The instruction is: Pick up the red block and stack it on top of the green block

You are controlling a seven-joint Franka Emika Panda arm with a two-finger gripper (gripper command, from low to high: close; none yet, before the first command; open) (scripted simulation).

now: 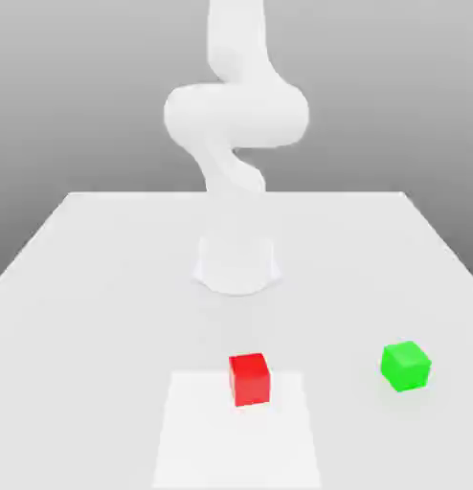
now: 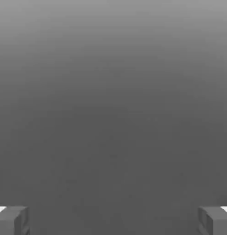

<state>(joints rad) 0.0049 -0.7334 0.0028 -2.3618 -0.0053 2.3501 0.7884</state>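
The red block [image 1: 250, 379] sits on the white table [image 1: 87, 287] near the front edge, on a slightly brighter square patch [image 1: 202, 440], and the green block [image 1: 406, 366] rests well apart from it, at roughly three o'clock from the red one in the exterior view and a touch farther back. From the arm's round base [image 1: 236, 264], red lies at about six o'clock and green at about four o'clock. The white arm [image 1: 236, 115] rises behind both cubes, folded high, and nothing is near either block. In the hand view the gripper [image 2: 113, 220] has its two fingers [image 2: 12, 220] spread wide at opposite sides of the picture, with nothing between them but grey background. The step in hand looks like the very first one: getting over the red block. To do it well, I judge the hand should travel above the cube first, square its spread fingers with a pair of opposite flat faces, and only then sink straight down so the pads pass on either side without nudging it. The red cube appears turned slightly on the table, so a small wrist turn may help. Closing around the middle of the cube's height should give a steady hold for the later carry toward green.
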